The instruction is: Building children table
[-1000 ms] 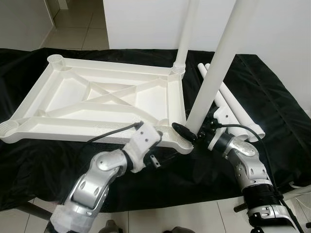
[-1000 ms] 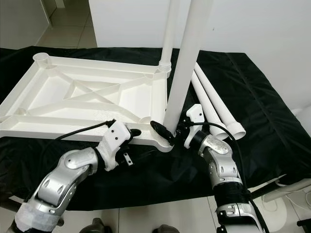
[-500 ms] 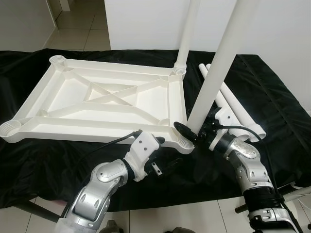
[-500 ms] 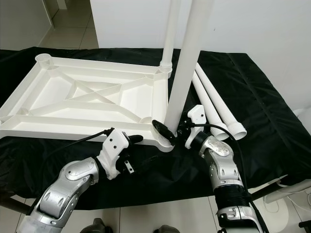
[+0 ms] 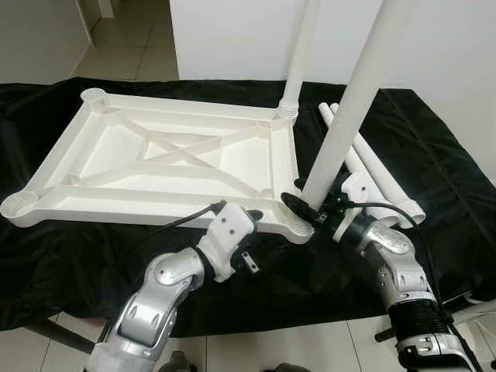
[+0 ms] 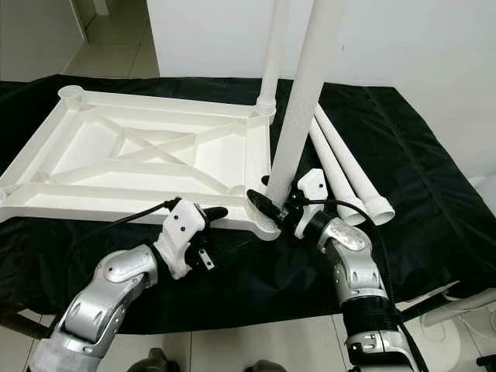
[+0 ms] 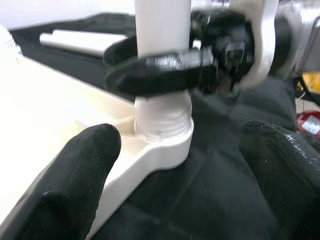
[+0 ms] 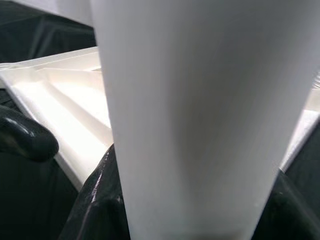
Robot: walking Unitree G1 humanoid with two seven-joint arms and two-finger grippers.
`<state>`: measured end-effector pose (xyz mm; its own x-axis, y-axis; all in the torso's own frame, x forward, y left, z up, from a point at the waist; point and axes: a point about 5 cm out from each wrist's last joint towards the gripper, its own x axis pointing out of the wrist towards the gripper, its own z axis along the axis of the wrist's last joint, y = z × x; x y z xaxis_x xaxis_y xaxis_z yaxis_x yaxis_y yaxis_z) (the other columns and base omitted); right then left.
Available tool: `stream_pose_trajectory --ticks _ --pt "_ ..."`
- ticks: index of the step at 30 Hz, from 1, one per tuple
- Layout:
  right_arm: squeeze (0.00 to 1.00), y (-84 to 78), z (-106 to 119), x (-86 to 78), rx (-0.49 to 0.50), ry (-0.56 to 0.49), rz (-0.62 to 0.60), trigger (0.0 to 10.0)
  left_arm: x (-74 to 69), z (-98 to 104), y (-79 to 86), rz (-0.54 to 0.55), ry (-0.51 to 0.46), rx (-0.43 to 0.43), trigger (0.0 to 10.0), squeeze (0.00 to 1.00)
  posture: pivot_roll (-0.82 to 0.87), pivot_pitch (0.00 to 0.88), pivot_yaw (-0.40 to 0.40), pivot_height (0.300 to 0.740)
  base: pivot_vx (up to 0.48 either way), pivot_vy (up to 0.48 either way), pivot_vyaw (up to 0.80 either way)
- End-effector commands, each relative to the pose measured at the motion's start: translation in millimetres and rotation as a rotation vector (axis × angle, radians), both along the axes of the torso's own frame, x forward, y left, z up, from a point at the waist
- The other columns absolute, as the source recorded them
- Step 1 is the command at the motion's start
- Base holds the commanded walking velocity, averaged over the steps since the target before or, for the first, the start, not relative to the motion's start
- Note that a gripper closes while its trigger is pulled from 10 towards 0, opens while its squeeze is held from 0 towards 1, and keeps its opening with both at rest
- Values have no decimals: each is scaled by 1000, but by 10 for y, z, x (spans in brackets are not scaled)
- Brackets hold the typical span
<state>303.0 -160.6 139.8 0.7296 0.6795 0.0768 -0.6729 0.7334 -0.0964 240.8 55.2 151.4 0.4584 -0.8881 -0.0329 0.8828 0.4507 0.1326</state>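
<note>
Black cloth, upturned white ribbed tabletop, right fingers pinching upright leg, left fingers spread.

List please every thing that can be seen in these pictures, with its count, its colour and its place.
Table top: one, white, lying upside down on the black cloth, ribs facing up.
Standing legs: two, white; one upright in the far right corner socket, one in the near right corner socket.
Loose legs: at least two, white, lying on the cloth to the right of the table top.
Black cloth: one, covering the work surface.
Floor: pale tiles, beyond and in front of the cloth.
Right gripper: one, jaws shut on the near standing leg just above its socket.
Left gripper: one, jaws open, at the table top's near edge beside the same corner.
</note>
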Motion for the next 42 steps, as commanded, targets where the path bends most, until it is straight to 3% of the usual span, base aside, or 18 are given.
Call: stream_pose_trajectory --ticks 1,6,8,10,13,15,18,23,28,29,34,35,36,37,38,42 --pt "0 -41 -150 -28 -14 76 -67 10000 76 -17 37 124 -11 5 10000 0 -81 0 -25 740 0 0 0" --pt "0 22 -169 -64 -17 77 -266 10000 80 4 -1 112 -11 -5 10000 0 -89 0 -16 740 0 0 0" --pt "0 40 -168 -70 -19 74 -293 10000 77 4 -3 110 -10 -7 10000 0 -89 0 -16 740 0 0 0" --pt "0 106 -178 -81 29 99 -421 10000 79 -1 3 110 -11 -7 10000 0 -91 0 -17 740 0 0 0" --pt "0 154 -186 -95 57 118 -473 10000 86 1 10 112 -12 -7 10000 0 -91 0 -17 740 0 0 0" --pt "0 256 -208 -134 77 138 -597 10000 108 15 34 118 -14 -8 10000 0 -86 0 -21 740 0 0 0" --pt "0 307 -234 -158 88 151 -681 10000 119 29 40 123 -19 -10 10000 0 -82 0 -21 740 0 0 0" --pt "0 398 -239 -191 95 159 -733 10000 128 66 44 127 -23 -18 10000 0 -79 3 -16 740 0 0 0" --pt "35 375 -204 -206 110 148 -733 10000 121 76 37 122 -24 -22 10000 0 -82 6 -15 740 0 0 0" --pt "1000 370 -187 -212 121 144 -726 10000 119 76 31 120 -24 -22 10000 0 -84 7 -14 740 0 0 0" --pt "1000 377 -129 -222 151 133 -704 10000 124 82 25 118 -26 -24 10000 0 -85 5 -14 740 0 0 0" --pt "1000 318 -103 -209 140 111 -660 10000 124 89 23 117 -25 -28 10000 0 -88 6 -13 740 0 0 0" --pt "451 246 -85 -193 121 92 -614 10000 120 94 16 113 -25 -31 10000 0 -92 6 -12 740 0 0 0" --pt "451 193 -73 -182 105 80 -584 10000 117 97 11 110 -24 -33 10000 0 -92 6 -12 740 0 0 0" --pt "0 143 -63 -171 85 66 -553 10000 112 97 5 107 -24 -33 10000 0 -92 6 -12 740 0 0 0" --pt "0 56 -55 -147 32 40 -438 10000 104 98 -10 98 -27 -30 10000 0 -86 0 -18 740 0 0 0"
